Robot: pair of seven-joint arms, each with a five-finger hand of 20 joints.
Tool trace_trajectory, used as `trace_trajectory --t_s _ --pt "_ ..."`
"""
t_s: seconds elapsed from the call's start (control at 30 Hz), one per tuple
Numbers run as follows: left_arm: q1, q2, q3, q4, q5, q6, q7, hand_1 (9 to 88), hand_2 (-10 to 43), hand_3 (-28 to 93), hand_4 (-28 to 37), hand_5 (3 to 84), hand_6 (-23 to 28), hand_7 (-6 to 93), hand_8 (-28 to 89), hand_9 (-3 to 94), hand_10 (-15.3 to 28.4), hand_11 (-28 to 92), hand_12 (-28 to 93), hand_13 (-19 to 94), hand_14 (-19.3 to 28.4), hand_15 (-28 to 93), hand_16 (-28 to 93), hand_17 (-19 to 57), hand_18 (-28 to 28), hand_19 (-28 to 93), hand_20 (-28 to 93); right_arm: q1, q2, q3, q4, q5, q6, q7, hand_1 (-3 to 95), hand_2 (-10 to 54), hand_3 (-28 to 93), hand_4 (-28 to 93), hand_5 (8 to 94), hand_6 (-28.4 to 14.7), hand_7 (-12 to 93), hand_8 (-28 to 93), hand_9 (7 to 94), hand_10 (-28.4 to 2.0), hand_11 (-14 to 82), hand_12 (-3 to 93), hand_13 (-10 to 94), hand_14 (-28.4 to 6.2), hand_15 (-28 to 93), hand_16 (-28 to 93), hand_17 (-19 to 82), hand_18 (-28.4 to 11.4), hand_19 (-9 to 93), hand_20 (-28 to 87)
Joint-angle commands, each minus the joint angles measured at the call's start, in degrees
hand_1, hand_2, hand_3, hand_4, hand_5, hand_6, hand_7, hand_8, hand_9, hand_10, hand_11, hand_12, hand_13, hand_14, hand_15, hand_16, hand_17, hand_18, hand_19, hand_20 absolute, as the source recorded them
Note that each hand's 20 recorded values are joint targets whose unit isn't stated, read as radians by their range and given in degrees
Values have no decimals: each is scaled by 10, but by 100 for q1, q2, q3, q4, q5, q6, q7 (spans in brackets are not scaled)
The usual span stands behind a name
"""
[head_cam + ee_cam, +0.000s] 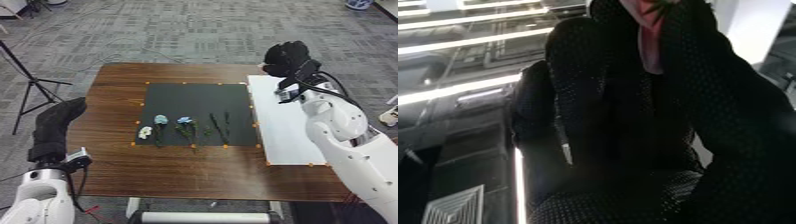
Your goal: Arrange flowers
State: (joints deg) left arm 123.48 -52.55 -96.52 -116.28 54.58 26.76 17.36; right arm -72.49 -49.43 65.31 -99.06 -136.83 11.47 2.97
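Pink flower (pixel 650 40), seemingly, pinched in right hand (pixel 291 59), near white board (pixel 286 120)

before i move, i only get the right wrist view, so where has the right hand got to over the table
Observer: The right hand is at the table's far right corner.
Operator: which flower lies furthest left on the table
Observer: The white flower, near the left edge of the dark mat.
Operator: is the left hand touching it
Observer: No, the left hand is by the table's left edge, apart from the flower.
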Motion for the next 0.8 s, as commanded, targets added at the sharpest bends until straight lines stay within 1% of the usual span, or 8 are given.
trace_trajectory --t_s 0.03,0.17,0.27,0.37,0.5,0.63,0.73,0.8 --pt "56 54 -50 -66 24 27 -25 228 85 680 -283 507 34 188 -84 505 130 214 103 370 154 175 -29 56 92 57 143 33 -905 -780 -305 -259 -544 447 559 -95 637 -251 781 53 277 -19 875 -83 85 307 713 -94 549 353 335 -219 725 551" --pt "41 52 -33 -73 71 -24 -43 231 90 678 -283 516 33 187 -85 515 130 213 104 374 153 177 -29 56 91 56 144 50 -1258 -1051 -187 -378 -782 615 557 -95 640 -243 784 52 271 -11 876 -85 84 308 714 -95 550 353 336 -222 729 551" --pt "42 66 -36 -79 60 4 -49 231 90 678 -283 517 32 186 -85 516 130 212 104 375 153 176 -30 56 91 55 144 80 -1491 -1209 -53 -490 -906 643 558 -95 637 -242 789 49 267 -10 878 -89 86 306 716 -96 551 352 337 -223 733 551" --pt "14 69 -27 -67 70 -24 -72 230 91 678 -283 517 32 186 -84 515 131 212 104 374 153 176 -30 56 91 55 145 108 -1653 -1311 84 -586 -964 675 560 -95 635 -241 792 49 261 -7 879 -89 87 304 717 -97 552 352 337 -224 735 550" --pt "-26 79 -25 -57 92 -77 -108 230 92 677 -283 517 32 186 -85 511 134 212 105 373 153 176 -30 56 91 56 145 61 -1707 -1334 190 -690 -1108 653 562 -95 632 -243 794 49 257 -6 879 -90 88 304 717 -96 552 352 338 -224 737 549" --pt "31 83 -69 -77 78 -85 -141 229 92 678 -283 517 33 186 -84 506 134 212 106 372 154 176 -29 56 90 55 145 -36 -1774 -1284 349 -759 -1250 610 562 -95 632 -240 797 48 254 -6 880 -91 89 303 717 -96 552 352 339 -225 738 548" --pt "54 68 -85 -84 96 -109 -177 227 92 680 -283 517 33 187 -84 501 134 213 107 366 160 176 -28 55 90 55 145 -103 -1837 -1249 447 -854 -1404 637 560 -95 631 -238 801 48 250 -6 884 -90 88 298 720 -98 552 351 339 -225 740 547" --pt "47 66 -80 -73 104 -110 -190 227 91 681 -283 517 32 187 -84 499 134 213 107 364 161 177 -28 54 91 55 145 -154 -1874 -1246 498 -897 -1474 664 560 -95 631 -237 802 47 248 -5 884 -87 87 297 722 -98 552 351 339 -226 741 547"
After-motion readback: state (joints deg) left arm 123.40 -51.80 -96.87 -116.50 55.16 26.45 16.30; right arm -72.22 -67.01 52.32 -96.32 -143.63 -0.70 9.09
